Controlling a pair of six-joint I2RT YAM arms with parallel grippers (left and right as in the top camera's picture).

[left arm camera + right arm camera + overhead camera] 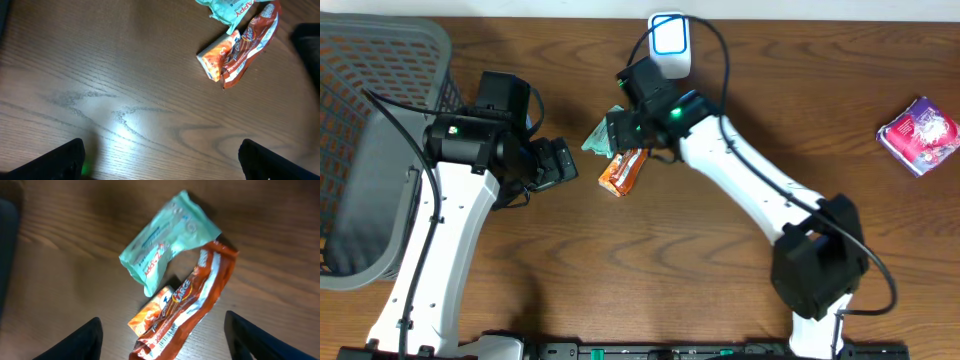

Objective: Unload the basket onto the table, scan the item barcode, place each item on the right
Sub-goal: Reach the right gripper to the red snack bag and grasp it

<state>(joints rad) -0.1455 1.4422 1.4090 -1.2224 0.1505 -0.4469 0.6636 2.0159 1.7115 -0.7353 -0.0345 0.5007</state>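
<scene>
Three items lie together on the wood table: a teal packet (167, 240) (594, 141), a crumpled red-orange wrapper (197, 297) (625, 172) with a barcode near its lower end, and a small orange box (151, 316) partly under it. My right gripper (165, 345) (618, 128) hangs open over them, with the wrapper's lower end between its fingers and untouched. My left gripper (162, 162) (560, 162) is open over bare table, left of the items; in its view the wrapper (250, 42) and box (214, 56) sit at the upper right. A white scanner (670, 45) stands at the back edge.
A grey mesh basket (380, 60) fills the left side of the table. A pink-purple packet (920, 135) lies far right. The right arm's own black cable (715, 40) loops over it.
</scene>
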